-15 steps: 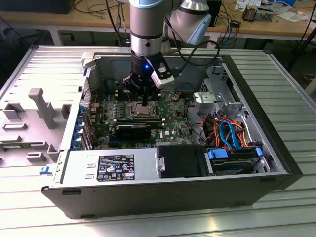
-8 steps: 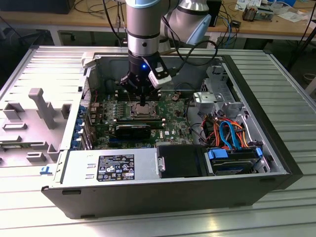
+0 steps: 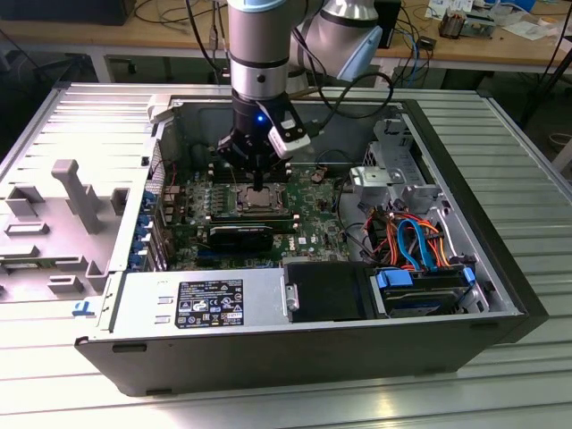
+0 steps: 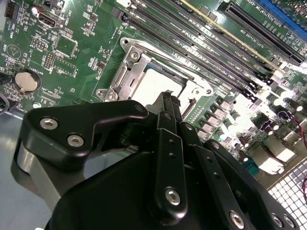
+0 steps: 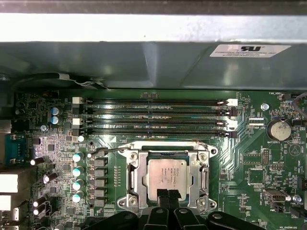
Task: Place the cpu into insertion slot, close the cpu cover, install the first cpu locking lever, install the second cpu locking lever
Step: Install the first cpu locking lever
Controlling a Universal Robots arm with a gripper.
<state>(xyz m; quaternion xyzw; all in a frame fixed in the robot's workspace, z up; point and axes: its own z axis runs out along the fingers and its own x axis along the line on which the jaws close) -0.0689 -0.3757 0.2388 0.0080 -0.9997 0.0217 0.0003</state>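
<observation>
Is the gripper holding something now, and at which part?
Nothing is visibly held. The gripper has its fingers together, with the tips at one edge of the cpu, which sits in the insertion slot.

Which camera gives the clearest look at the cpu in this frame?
The first wrist view: the cpu sits square-on in the insertion slot, only its near edge hidden by the fingers. The second wrist view shows it at a slant, partly behind the gripper. The exterior view shows it small, under the gripper.

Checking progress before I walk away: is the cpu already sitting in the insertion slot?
Yes, in the first wrist view the cpu lies flat inside the insertion slot, with silver rim visible on both sides.
</observation>
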